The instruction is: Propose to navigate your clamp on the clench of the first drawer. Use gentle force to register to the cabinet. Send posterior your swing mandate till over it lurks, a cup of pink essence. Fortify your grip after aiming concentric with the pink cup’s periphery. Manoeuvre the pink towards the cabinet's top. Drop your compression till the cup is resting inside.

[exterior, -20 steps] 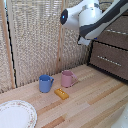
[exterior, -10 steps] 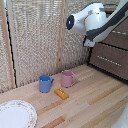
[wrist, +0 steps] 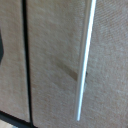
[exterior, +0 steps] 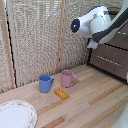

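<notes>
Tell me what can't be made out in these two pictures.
- The clamp: it shows only small in the exterior view, so how wide the jaws are open is hard to tell.
- The cabinet: cut off by the exterior view's right edge.
- The small yellow block: its marks are too small to make out.

Worktop: pale wood planks | pink cup centre | blue mug at its 9 o'clock | yellow block at 6 | plate at 8

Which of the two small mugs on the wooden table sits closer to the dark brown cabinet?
The dusty-pink mug. It stands on the exterior view's right of the blue mug, on the side toward the dark brown wooden cabinet.
</notes>
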